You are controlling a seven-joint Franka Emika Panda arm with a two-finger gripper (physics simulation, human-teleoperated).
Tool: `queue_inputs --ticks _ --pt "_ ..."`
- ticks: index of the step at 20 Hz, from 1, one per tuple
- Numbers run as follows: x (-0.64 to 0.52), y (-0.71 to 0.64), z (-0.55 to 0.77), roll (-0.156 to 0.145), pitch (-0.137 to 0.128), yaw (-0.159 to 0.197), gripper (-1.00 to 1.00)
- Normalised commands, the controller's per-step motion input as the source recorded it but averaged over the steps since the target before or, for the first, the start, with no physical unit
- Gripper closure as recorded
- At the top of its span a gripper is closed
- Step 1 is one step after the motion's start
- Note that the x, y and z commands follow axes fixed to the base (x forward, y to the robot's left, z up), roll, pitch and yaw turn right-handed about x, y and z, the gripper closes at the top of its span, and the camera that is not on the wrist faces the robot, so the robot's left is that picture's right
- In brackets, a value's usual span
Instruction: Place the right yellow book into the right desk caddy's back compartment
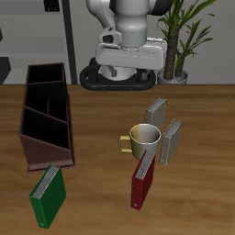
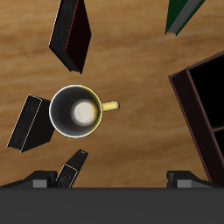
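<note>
**Table** (image 1: 101,197): brown wood-grain top carrying all items listed below.

**Gripper** (image 2: 112,179): the wrist view shows only the two finger bases, set wide apart. The jaws are spread and hold nothing. It hangs above the table, over the mug and the small books, touching none of them.

**Right yellow book** (image 1: 158,112) (image 2: 74,166): small slim volume, standing upright on the table. It reads more grey than yellow from the exterior view and dark-covered from the wrist view. It sits just behind the mug, well apart from the caddy, and is not gripped.

**Second small book** (image 1: 172,140) (image 2: 31,122): near-identical and also upright. It stands just beside the mug, on the side away from the handle and nearer the table's front edge than the first.

**Mug** (image 1: 145,139) (image 2: 79,112): pale yellow with a light interior, upright, between the two small books and the red book.

**Red book** (image 1: 142,184) (image 2: 72,35): larger, standing near the front edge, close in front of the mug.

**Green book** (image 1: 48,195) (image 2: 184,13): larger, upright, near the front edge, just at the caddy's nearer end.

**Right desk caddy** (image 1: 61,124) (image 2: 194,103): long dark-brown open-topped box, split by slanted dividers.

**Back compartment** (image 1: 46,76): the end bay farthest from the front edge. No book shows in it.

**Potted plant** (image 1: 184,37): behind the table, beside the robot's base.
</note>
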Motion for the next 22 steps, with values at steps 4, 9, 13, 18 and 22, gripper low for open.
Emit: queue_inputs --ticks 4,9,13,18,22 --pt "-0.2 0.09 -0.06 -0.035 -0.046 -0.052 -1.0" --pt "-0.13 0.01 -0.07 -0.048 -0.032 -0.063 -1.0" --pt "-0.09 0.07 -0.11 -0.019 0.004 -0.066 -1.0" --pt "-0.05 0.07 -0.13 -0.009 0.004 -0.032 -1.0" --pt "-0.1 0.14 -0.22 0.013 0.035 -0.065 -1.0"
